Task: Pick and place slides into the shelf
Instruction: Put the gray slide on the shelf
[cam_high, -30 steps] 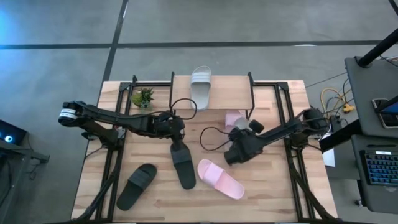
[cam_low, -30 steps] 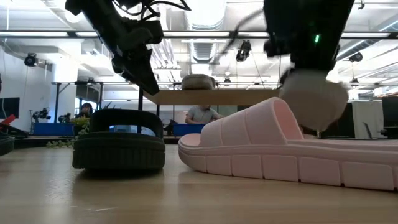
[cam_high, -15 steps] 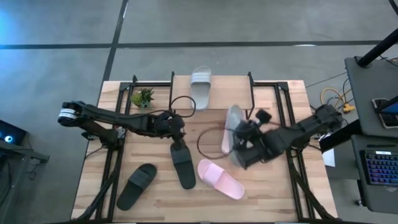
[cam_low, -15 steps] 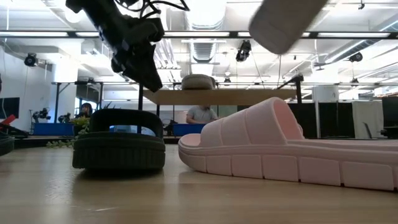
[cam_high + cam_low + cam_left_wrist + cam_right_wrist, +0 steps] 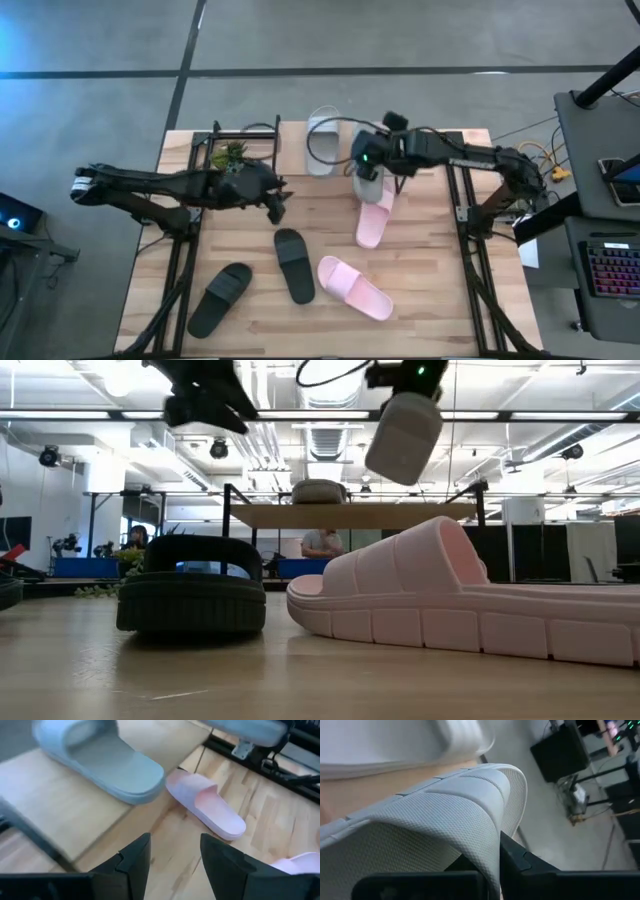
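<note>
The right claw (image 5: 366, 170) is clamped on a light grey slide (image 5: 368, 184), holding it in the air above the shelf (image 5: 392, 150) — the low view shows that slide (image 5: 403, 436) hanging tilted, clear of the shelf board (image 5: 350, 515). Just to the claw's left, the other grey slide (image 5: 322, 140) already lies on the shelf top. Below the claw, on the table (image 5: 440, 310), a pale pink slide (image 5: 375, 222) lies beside the shelf's front edge, and its partner (image 5: 353, 288) sits farther toward the table's near side. The left claw (image 5: 277, 207) hovers over the table with its fingers (image 5: 132, 862) spread and nothing between them. Toward the table's near side from it lies one black slide (image 5: 294, 264), apart from the claw — the second black slide (image 5: 220, 298) is farther off, near the table's front left corner. A small green plant (image 5: 230, 155) stands behind the left arm.
</note>
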